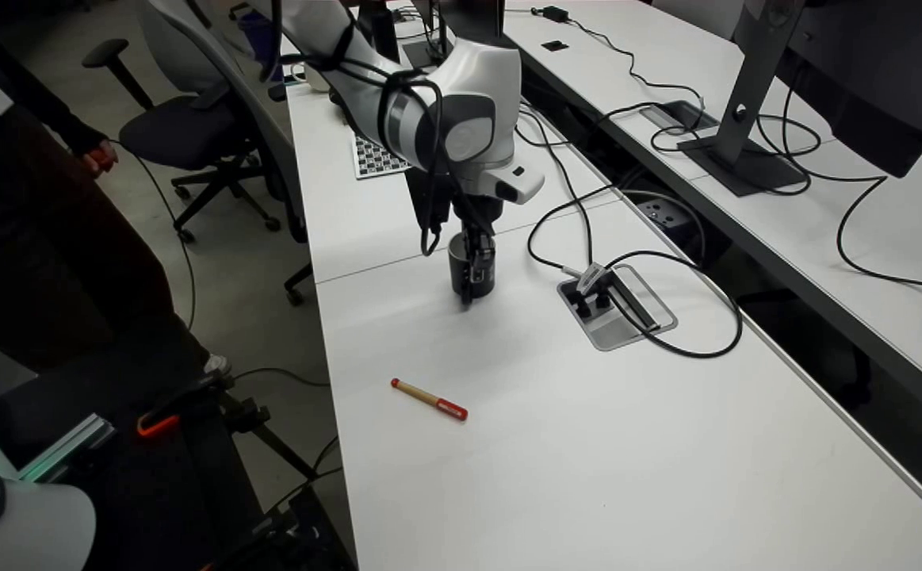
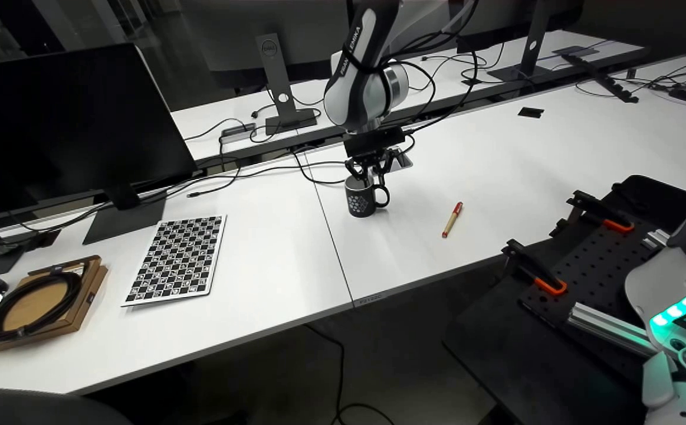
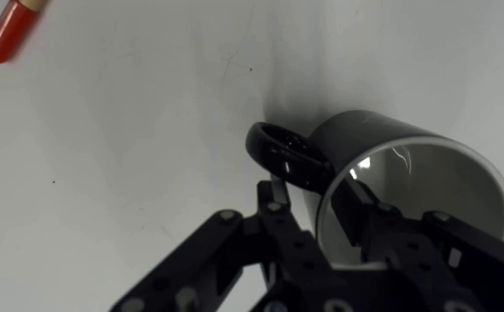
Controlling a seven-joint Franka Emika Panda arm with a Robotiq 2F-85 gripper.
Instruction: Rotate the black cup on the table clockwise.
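Observation:
The black cup (image 1: 458, 268) stands upright on the white table (image 1: 556, 460). In an exterior view it shows a grey pattern on its side (image 2: 359, 203) and its handle on the right. In the wrist view the cup (image 3: 364, 128) is at the right, its handle pointing to the upper left and its pale inside visible. My gripper (image 3: 314, 195) points down at the cup, with one finger inside the rim and one outside beside the handle. A gap shows between the fingers and the cup wall, so the jaws are open around the wall. The gripper (image 2: 372, 174) partly hides the rim.
A red and wood-coloured pen (image 1: 429, 399) lies on the table near the cup. A socket box (image 1: 619, 309) with looping black cables is behind the cup. A checkered board (image 2: 177, 260), a monitor (image 2: 71, 130) and a cardboard box with coiled cable (image 2: 92, 283) stand further along.

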